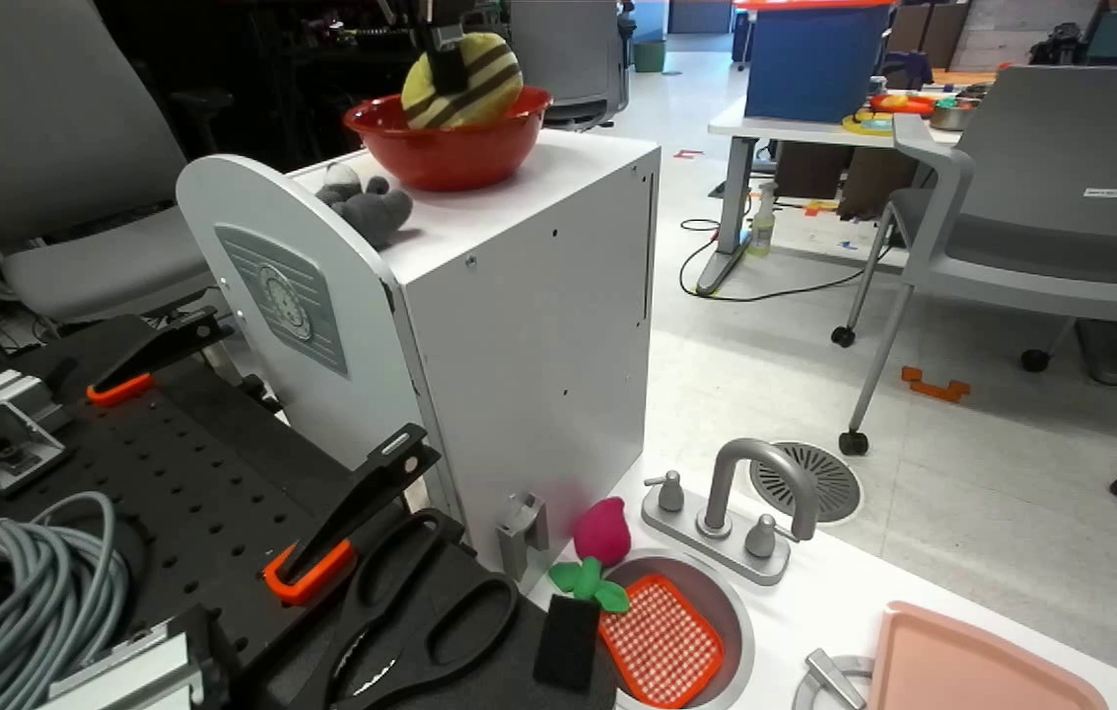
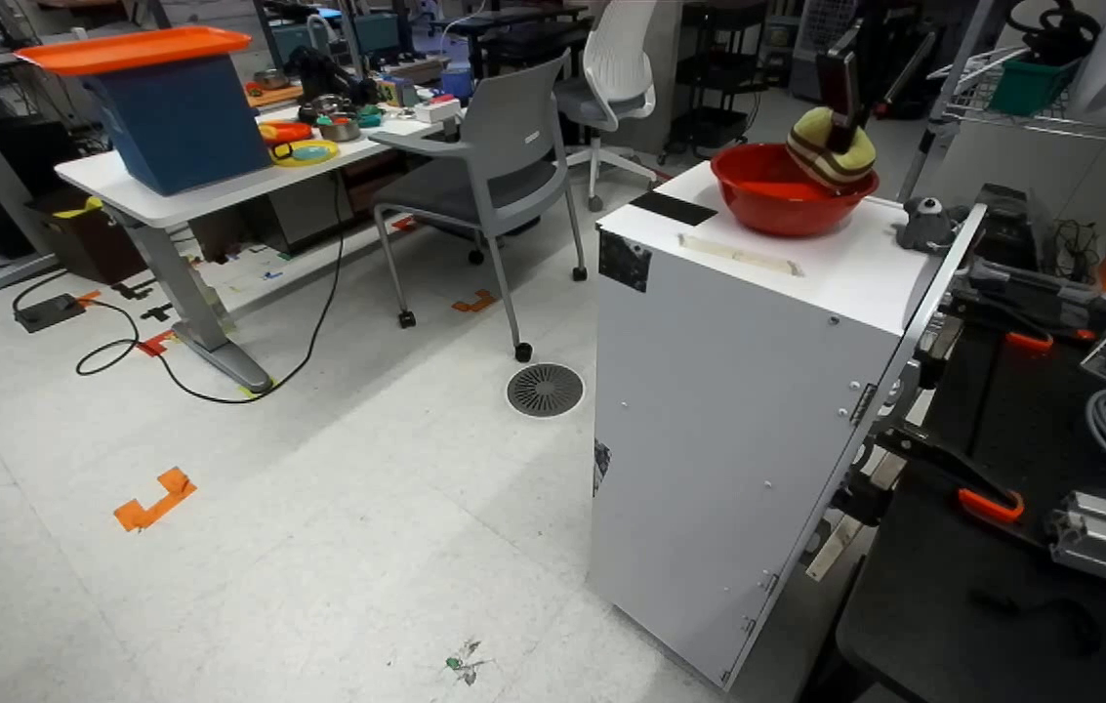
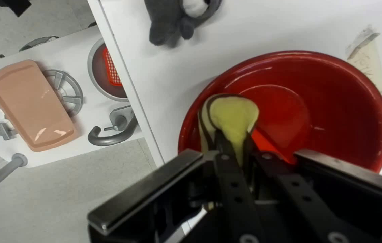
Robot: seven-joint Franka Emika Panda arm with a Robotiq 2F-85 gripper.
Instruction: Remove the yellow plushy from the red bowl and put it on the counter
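Bench (image 1: 804, 606) and tray (image 1: 982, 666) are seen near in an exterior view; beyond, the cabinet (image 1: 538, 325) is topped by the bowl (image 1: 454, 163). The plushy (image 1: 487, 81) is pinched by the tool (image 3: 236, 142), its lower end apparently within the bowl. Grasping seems done; removal and bench placement are left.

Both exterior views slant down from farther off, sharing the white cabinet (image 1: 538, 316) and red bowl (image 1: 459, 158). The wrist view faces down into the bowl, close above
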